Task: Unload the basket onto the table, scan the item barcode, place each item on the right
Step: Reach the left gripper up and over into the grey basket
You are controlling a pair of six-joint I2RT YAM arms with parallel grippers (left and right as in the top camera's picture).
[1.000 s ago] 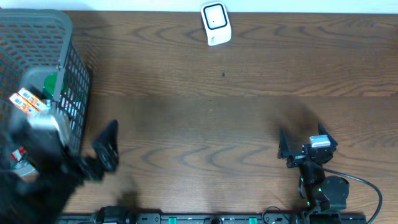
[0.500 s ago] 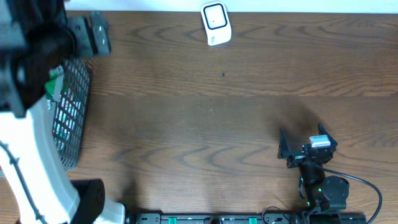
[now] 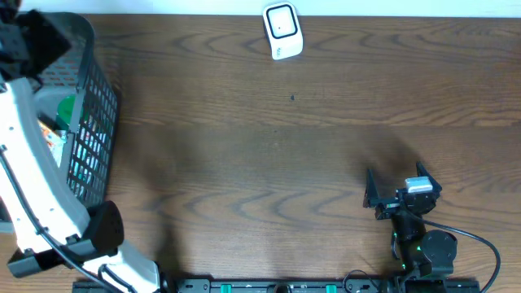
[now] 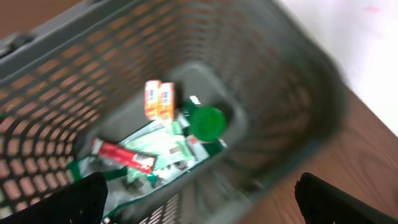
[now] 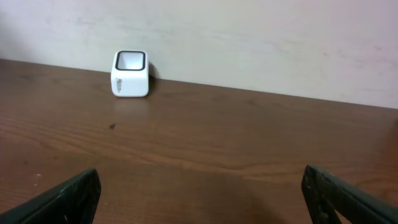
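Left gripper point(image 4: 202, 183) hangs open, empty, above grey mesh plastic basket point(image 4: 267, 81); orange-white carton point(image 4: 158, 98) and green round cap point(image 4: 207, 121) lie jumbled inside. Risk: jaws catch the mesh wall or pinch two items. Right gripper point(image 5: 199, 186) open, idle.

Boxy white scanner point(image 3: 282, 31); packets point(image 4: 157, 99) inside mesh basket point(image 4: 267, 74)

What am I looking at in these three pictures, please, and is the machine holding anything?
Two robot arms work at a wooden table. One picture looks down from above; the other two come from cameras on each wrist. The left arm reaches over a grey basket, and its camera looks down at orange boxes, a green-capped bottle and a red bar inside. The left fingers and right fingers, at those pictures' bottom corners, are spread open and empty. The white scanner stands at the far edge.
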